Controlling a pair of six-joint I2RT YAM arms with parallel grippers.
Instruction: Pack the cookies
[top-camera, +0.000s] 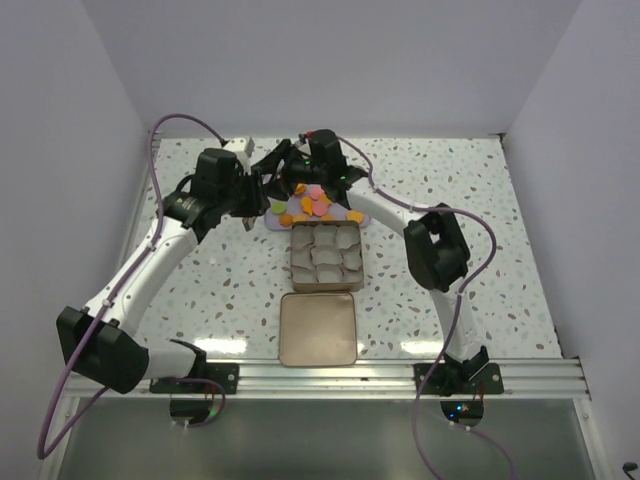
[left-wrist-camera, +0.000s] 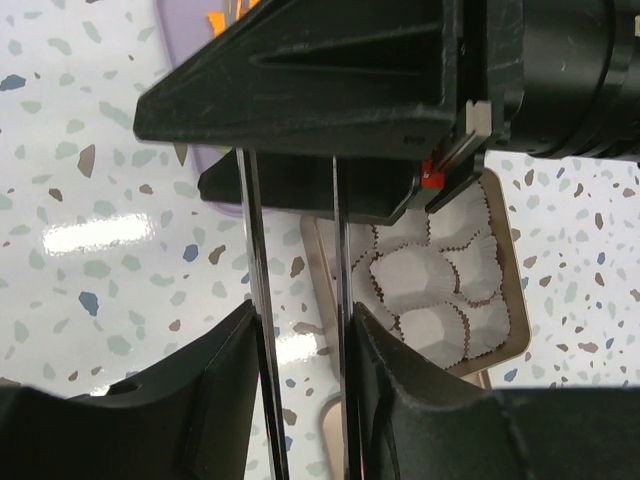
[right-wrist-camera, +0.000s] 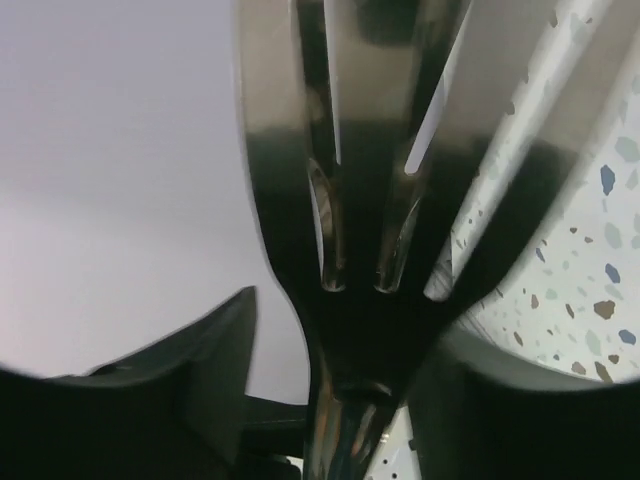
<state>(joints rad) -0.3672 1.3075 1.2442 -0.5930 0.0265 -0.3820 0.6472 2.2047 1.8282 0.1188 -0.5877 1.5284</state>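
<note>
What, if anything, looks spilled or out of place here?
Nothing stands out. The cookies lie heaped on the purple mat, the tin sits square beyond its lid, paper cups inside; the left claw grips tongs.

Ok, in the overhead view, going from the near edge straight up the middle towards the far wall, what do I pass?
Metal rail → tin lid → open tin of paper cups → cookies.

Cookies (top-camera: 315, 205) heaped on mat (top-camera: 272, 222), far-centre of table (top-camera: 500, 250). Tin (top-camera: 293, 260) just in front of mat, w/ paper cups (top-camera: 325, 255) inside. Lid (top-camera: 318, 328) flat just in front of tin, nr table's near edge, btwn arm bases.
</note>
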